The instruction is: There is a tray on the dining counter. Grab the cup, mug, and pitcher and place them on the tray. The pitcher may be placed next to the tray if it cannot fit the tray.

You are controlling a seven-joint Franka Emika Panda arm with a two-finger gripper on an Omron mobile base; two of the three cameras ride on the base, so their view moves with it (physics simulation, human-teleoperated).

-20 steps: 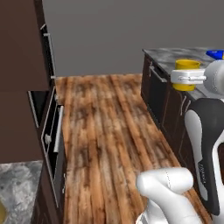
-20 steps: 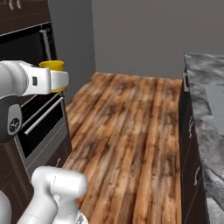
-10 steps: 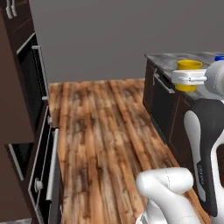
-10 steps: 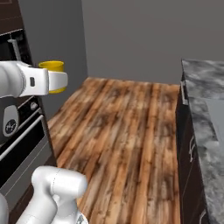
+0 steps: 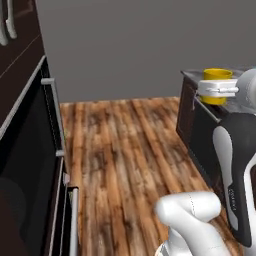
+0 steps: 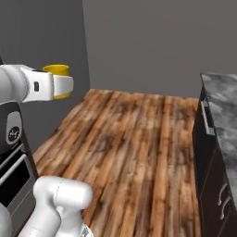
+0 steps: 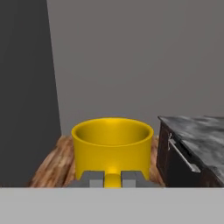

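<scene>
- Mug [image 7: 112, 144]: smooth, glossy golden-yellow finish, plastic or glazed ceramic.
- Floor [image 6: 134, 148]: varnished wood planks, streaky brown grain.
- Surface [image 7: 201, 135]: grey marbled stone, polished; dark wood base.
- Oven front [image 5: 25, 165]: glossy dark glass, metal handle.

walls: plain grey [image 6: 152, 41] | floor: brown wood planks [image 5: 125, 150] | left: dark oven cabinets [image 5: 25, 150] | right: dark-based marbled stone counter [image 6: 222, 106], metal handles [image 7: 181, 153]

Rear base views; close hand view forward
</scene>
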